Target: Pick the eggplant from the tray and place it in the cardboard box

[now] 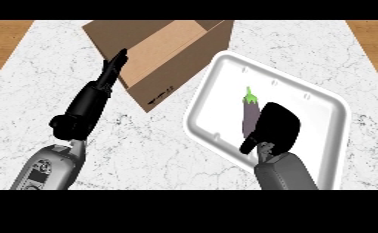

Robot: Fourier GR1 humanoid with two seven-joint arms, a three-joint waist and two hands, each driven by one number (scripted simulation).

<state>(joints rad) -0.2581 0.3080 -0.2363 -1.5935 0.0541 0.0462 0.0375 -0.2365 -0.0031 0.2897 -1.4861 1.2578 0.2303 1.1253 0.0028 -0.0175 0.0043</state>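
Observation:
A purple eggplant [250, 111] with a green stem lies lengthwise on the white tray [221, 77] at the right, stem pointing away from me. My right hand [279, 124] hovers over the tray just right of the eggplant, back upward. It is open, and its thumb [249, 145] reaches toward the eggplant's near end; its fingers are not curled round the eggplant. The cardboard box [166, 52] stands open at the top centre, tilted, left of the tray. My left hand [114, 69] is open, fingers straight, by the box's left edge.
White marble counter [148, 142] lies under everything, with wooden strips [13, 34] at both far corners. The box's near corner sits close to the tray's left rim. Bare counter stretches in front of the box between my two forearms.

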